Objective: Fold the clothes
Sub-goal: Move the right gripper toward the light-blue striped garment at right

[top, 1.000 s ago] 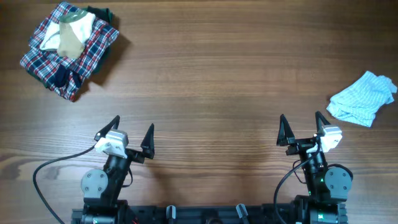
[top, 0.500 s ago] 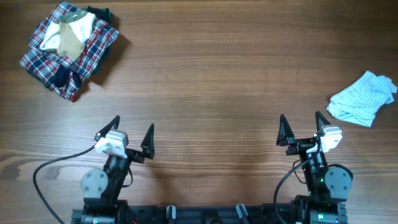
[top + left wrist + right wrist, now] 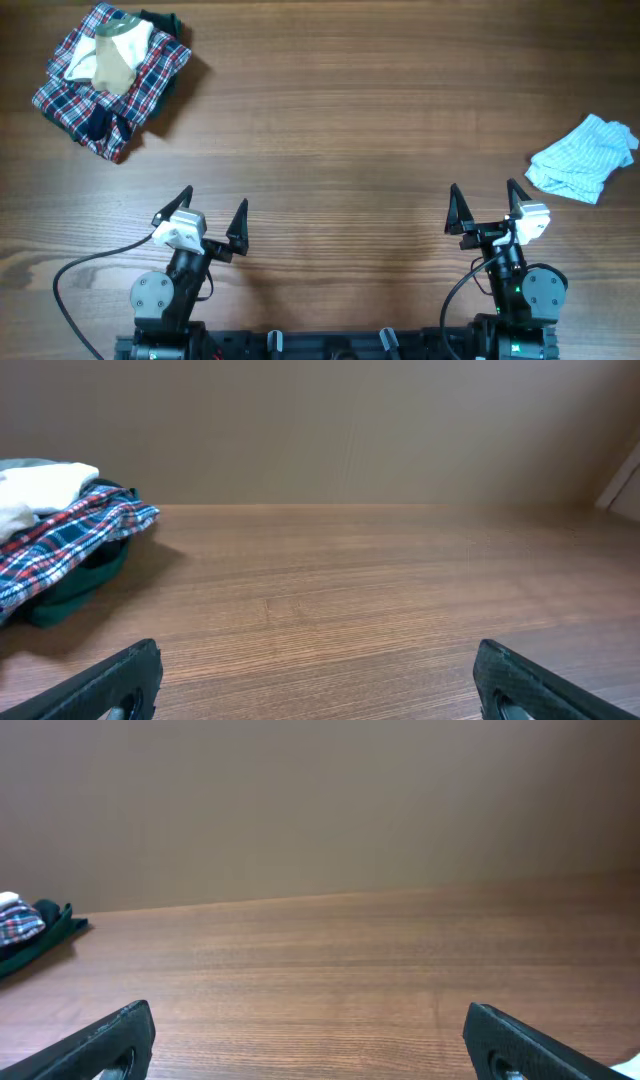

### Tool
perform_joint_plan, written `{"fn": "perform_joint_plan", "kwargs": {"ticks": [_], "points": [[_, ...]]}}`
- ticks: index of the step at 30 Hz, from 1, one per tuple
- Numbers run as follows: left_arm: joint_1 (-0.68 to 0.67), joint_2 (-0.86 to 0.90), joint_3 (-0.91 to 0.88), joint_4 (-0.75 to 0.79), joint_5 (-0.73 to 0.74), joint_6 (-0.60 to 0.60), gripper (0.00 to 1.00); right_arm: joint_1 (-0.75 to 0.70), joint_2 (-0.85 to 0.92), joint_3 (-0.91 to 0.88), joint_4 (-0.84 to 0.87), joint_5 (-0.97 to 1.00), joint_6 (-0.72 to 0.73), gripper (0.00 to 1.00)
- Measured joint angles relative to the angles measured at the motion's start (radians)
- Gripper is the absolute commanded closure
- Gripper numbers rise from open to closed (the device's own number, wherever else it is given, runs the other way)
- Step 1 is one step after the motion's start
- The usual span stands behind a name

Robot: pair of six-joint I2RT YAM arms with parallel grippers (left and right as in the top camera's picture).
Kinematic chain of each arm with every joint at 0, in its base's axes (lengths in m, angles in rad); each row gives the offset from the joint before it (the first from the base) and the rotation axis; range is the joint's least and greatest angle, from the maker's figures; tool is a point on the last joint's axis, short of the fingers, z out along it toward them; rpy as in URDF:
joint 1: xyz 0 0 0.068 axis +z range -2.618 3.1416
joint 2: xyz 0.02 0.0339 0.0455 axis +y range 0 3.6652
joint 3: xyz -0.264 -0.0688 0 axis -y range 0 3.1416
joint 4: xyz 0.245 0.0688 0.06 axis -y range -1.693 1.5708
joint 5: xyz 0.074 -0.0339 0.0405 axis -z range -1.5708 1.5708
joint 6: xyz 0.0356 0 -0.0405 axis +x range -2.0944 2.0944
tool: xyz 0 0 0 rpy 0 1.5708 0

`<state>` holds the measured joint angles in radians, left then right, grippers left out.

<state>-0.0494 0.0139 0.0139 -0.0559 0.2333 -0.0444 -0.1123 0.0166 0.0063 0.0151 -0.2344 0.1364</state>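
The clothes (image 3: pixel 584 158), a small pale blue-white striped garment, lie crumpled near the table's right edge in the overhead view. My right gripper (image 3: pixel 484 197) stands open at the near edge, left of and nearer than the garment, nothing between its fingers. My left gripper (image 3: pixel 215 204) is open too, at the near left, far from the garment. In the left wrist view the left gripper (image 3: pixel 320 675) spans bare wood. The right gripper (image 3: pixel 312 1032) likewise shows only wood; a white sliver at that view's lower right corner may be the garment.
A pile with a red-navy-white plaid garment (image 3: pixel 100 85) and a beige-cream one (image 3: pixel 115 55) on top sits at the far left corner. The plaid garment (image 3: pixel 60 545) also shows at the left of the left wrist view. A black cable (image 3: pixel 80 275) loops by the left arm's base.
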Motion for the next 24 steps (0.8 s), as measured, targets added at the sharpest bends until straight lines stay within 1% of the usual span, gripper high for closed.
{"fn": "perform_joint_plan", "kwargs": {"ticks": [2,4,7,8,9,10,12,13,15,17,21,24], "points": [[0.0,0.0,0.0,0.0,0.0,0.0,0.0,0.0,0.0,0.0,0.001,0.0,0.002,0.0],[0.0,0.0,0.0,0.0,0.0,0.0,0.0,0.0,0.0,0.0,0.009,-0.01,0.048,0.0],[0.0,0.0,0.0,0.0,0.0,0.0,0.0,0.0,0.0,0.0,0.035,-0.025,0.166,0.0],[0.0,0.0,0.0,0.0,0.0,0.0,0.0,0.0,0.0,0.0,0.048,-0.028,0.22,0.0],[0.0,0.0,0.0,0.0,0.0,0.0,0.0,0.0,0.0,0.0,0.057,-0.028,0.306,0.0],[0.0,0.0,0.0,0.0,0.0,0.0,0.0,0.0,0.0,0.0,0.069,-0.032,0.343,0.0],[0.0,0.0,0.0,0.0,0.0,0.0,0.0,0.0,0.002,0.0,0.132,-0.045,0.424,0.0],[0.0,0.0,0.0,0.0,0.0,0.0,0.0,0.0,0.002,0.0,0.2,-0.064,0.447,0.0],[0.0,0.0,0.0,0.0,0.0,0.0,0.0,0.0,0.004,0.0,0.283,-0.085,0.443,0.0],[0.0,0.0,0.0,0.0,0.0,0.0,0.0,0.0,0.004,0.016,0.296,-0.086,0.421,0.0],[0.0,0.0,0.0,0.0,0.0,0.0,0.0,0.0,0.032,0.098,0.101,-0.009,0.386,0.0],[0.0,0.0,0.0,0.0,0.0,0.0,0.0,0.0,0.124,0.169,0.018,0.065,0.332,0.0]]}}
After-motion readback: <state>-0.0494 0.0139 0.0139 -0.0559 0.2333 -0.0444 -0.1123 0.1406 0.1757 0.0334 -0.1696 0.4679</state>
